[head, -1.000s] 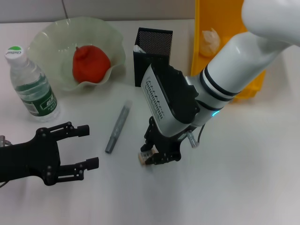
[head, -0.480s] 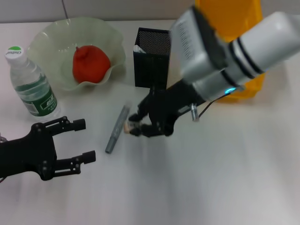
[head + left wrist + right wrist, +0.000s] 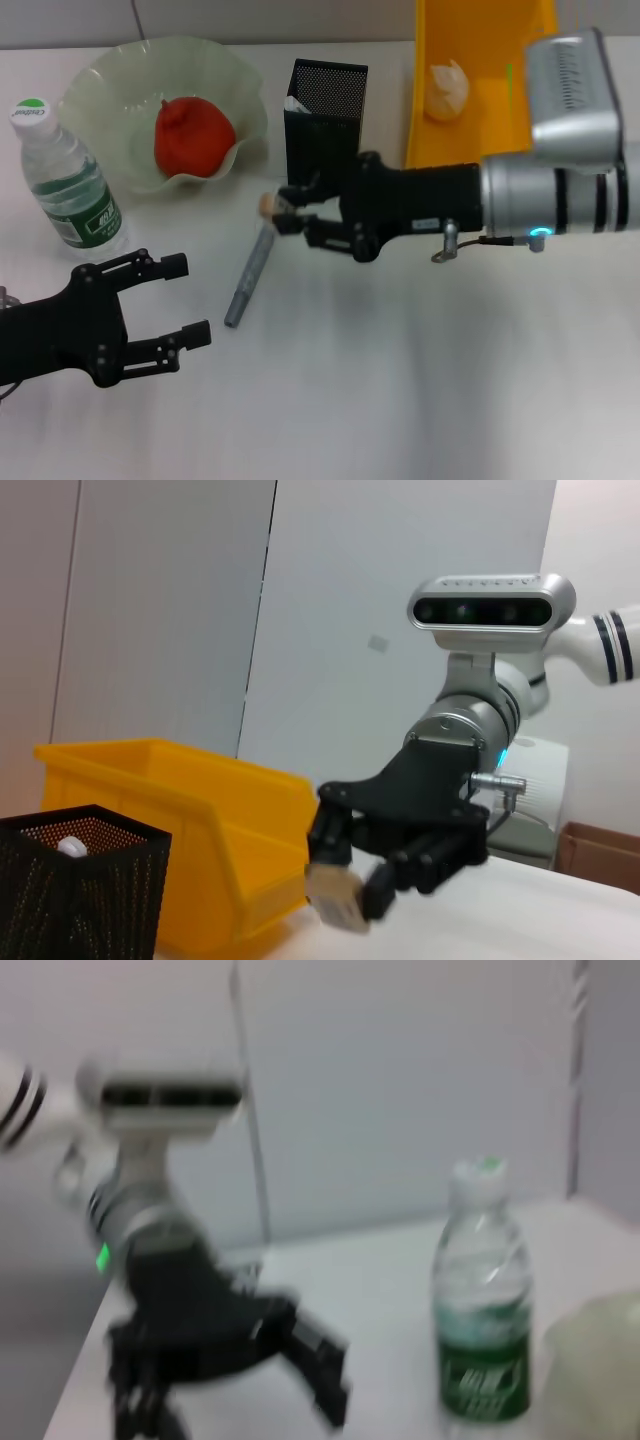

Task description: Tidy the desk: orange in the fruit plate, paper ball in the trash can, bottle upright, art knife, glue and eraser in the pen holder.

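Note:
My right gripper (image 3: 287, 211) is shut on the tan eraser (image 3: 266, 204) and holds it above the table, just in front of the black mesh pen holder (image 3: 325, 115). The left wrist view shows the same grip (image 3: 345, 885) on the eraser (image 3: 333, 901), beside the pen holder (image 3: 80, 900). A grey stick-shaped art knife (image 3: 250, 272) lies on the table below the eraser. My left gripper (image 3: 190, 298) is open and empty at the near left. The orange (image 3: 192, 135) lies in the fruit plate (image 3: 100, 95). The bottle (image 3: 68, 180) stands upright. The paper ball (image 3: 447, 88) lies in the yellow trash can (image 3: 490, 60).
Something white (image 3: 295, 103) sticks out of the pen holder. The trash can (image 3: 200, 820) stands to the right of the pen holder. The right wrist view shows the bottle (image 3: 480, 1310), my left gripper (image 3: 220, 1360) and the plate's rim (image 3: 600, 1360).
My right gripper lifted the eraser off the table and swung it up and left toward the pen holder; the arm now lies level. The left gripper barely moved.

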`<state>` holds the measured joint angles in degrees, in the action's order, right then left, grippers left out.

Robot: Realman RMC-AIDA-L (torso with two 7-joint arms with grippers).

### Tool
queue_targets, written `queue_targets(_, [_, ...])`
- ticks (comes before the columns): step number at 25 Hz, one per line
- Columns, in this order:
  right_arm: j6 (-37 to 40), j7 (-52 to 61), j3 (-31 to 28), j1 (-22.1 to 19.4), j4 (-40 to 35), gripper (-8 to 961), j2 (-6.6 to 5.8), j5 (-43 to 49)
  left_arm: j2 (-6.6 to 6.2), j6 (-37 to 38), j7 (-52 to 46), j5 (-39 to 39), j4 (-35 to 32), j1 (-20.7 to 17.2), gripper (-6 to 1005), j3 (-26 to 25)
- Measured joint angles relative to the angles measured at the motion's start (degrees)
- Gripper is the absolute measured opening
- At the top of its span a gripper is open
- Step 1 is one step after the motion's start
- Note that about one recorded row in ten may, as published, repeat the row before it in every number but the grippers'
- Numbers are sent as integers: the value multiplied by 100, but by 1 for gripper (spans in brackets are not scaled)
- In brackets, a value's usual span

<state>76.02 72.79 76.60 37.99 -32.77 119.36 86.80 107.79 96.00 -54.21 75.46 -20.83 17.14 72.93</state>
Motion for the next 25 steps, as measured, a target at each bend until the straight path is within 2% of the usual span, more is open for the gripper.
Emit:
queue_targets(2, [-20, -362, -126, -156, 209, 252, -5, -554, 15, 0, -1, -1, 0, 0, 825, 2])
queue_targets(11, [-290, -834, -850, -226, 625, 252, 16, -1070, 32, -25, -113, 16, 0, 20, 825, 2])
queue_targets(25, [-1338, -866, -1003, -7, 634, 253, -4, -1280, 48, -28, -123, 22, -5, -12, 824, 2])
